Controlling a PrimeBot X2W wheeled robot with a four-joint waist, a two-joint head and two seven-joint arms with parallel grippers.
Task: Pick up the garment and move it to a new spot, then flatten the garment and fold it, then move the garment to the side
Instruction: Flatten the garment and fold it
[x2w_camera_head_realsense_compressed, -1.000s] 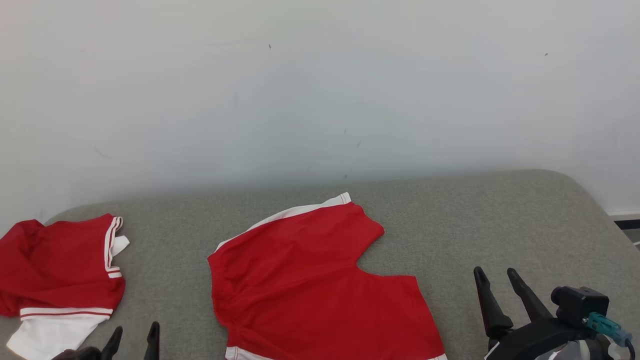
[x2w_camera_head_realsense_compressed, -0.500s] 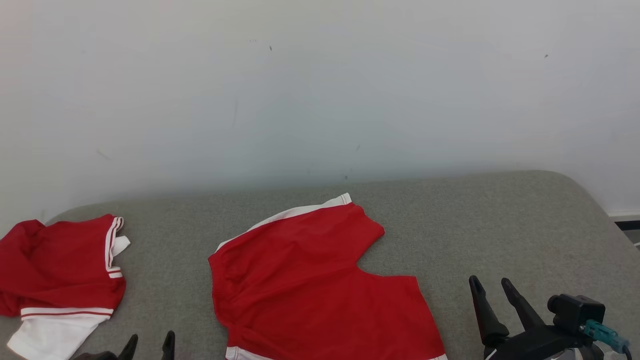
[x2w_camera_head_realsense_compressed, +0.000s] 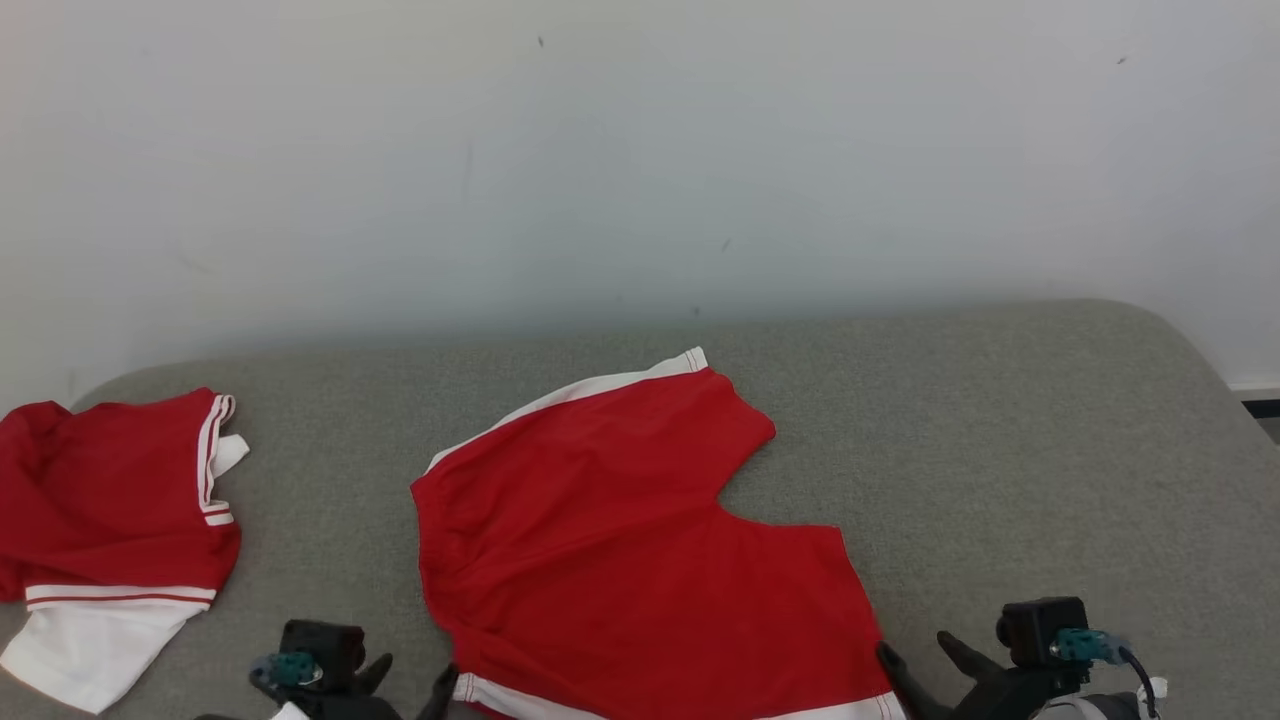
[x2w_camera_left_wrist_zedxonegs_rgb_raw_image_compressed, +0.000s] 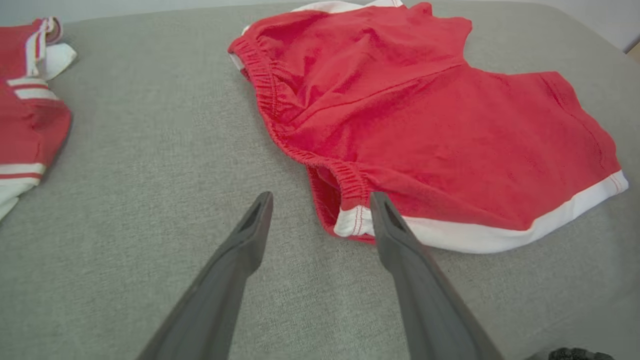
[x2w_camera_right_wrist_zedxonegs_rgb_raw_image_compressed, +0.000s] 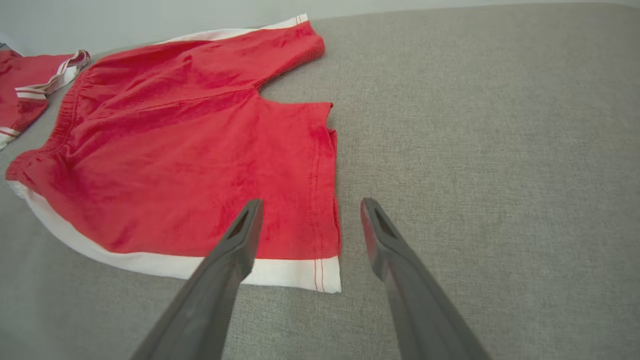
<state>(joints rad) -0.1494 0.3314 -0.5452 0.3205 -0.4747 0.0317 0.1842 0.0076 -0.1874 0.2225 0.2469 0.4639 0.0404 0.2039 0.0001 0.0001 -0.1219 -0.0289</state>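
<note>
Garment, red with white-banded hems

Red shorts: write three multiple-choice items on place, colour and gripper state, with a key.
1. In the head view, where does the other red-and-white garment lie relative to the red shorts?
A. on top of them
B. to their left, apart
C. to their right
2. What colour is the band along the shorts' hem?
A. black
B. yellow
C. white
3. How do the left gripper and right gripper stand?
A. both open, holding nothing
B. both shut on the shorts
C. left shut, right open
Key: B, bare grey pad lies between them; C, the strip shows white in both wrist views; A, each stands spread in its wrist view, gripping nothing.
</note>
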